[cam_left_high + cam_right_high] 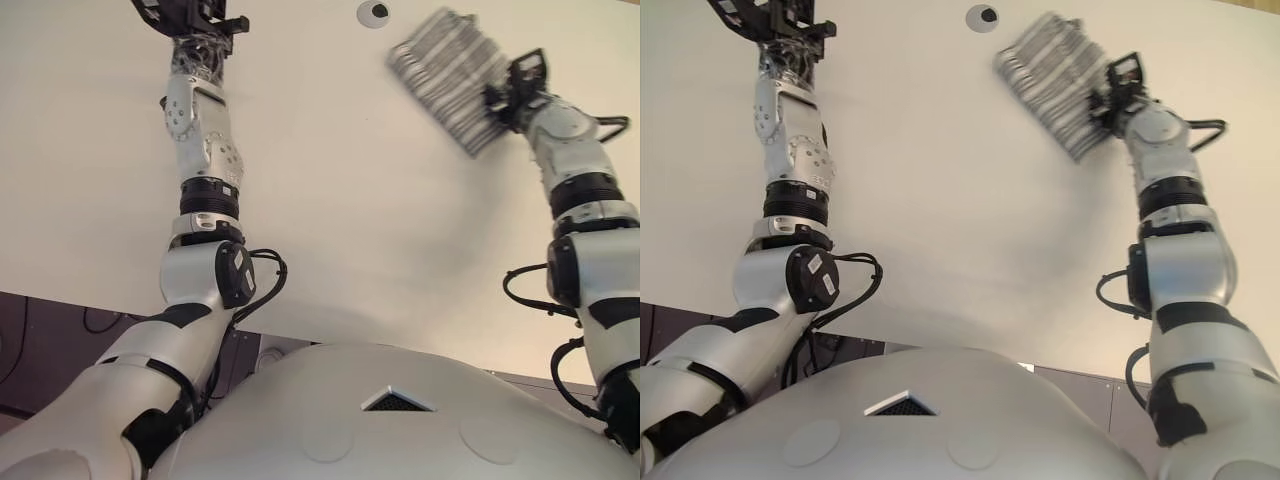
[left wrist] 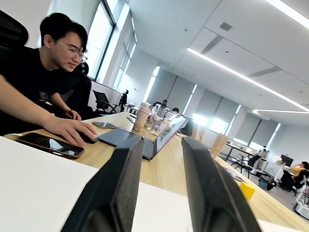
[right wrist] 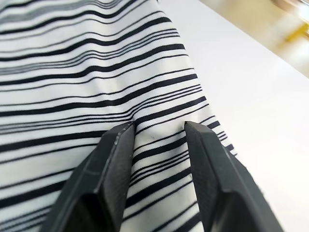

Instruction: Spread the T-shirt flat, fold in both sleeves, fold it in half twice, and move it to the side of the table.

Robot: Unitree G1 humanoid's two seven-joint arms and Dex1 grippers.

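Shirt [image 1: 447, 78] sits as a compact striped packet on the far right part of the table [image 1: 330, 200], turned at a slant to the edges and near a small round grommet [image 1: 378, 12]. Judging by that shape, the folds are done and only the move to the side is left. My right gripper [image 3: 157, 128] is at the packet's near right edge, fingers [image 3: 116, 154] only partly open with striped cloth running under and between them. It has nothing clamped, and I cannot tell whether the tips press on the fabric or hang just above it. My left gripper [image 2: 160, 141] is out at the far left of the table, well apart from the shirt, fingers only part open and holding nothing. I expect the cloth to handle as light, soft and limp: a thin knit with shallow wrinkles, no stiffness to keep its form. It should slide easily on the smooth tabletop, but the layers can also slip over each other. If I pinch only the top layer, I think the packet will peel open, and a lift from one corner would let the rest sag and unfold. I would take hold at the folded edge, catching all layers between the fingers, then drag it low across the surface instead of lifting it.
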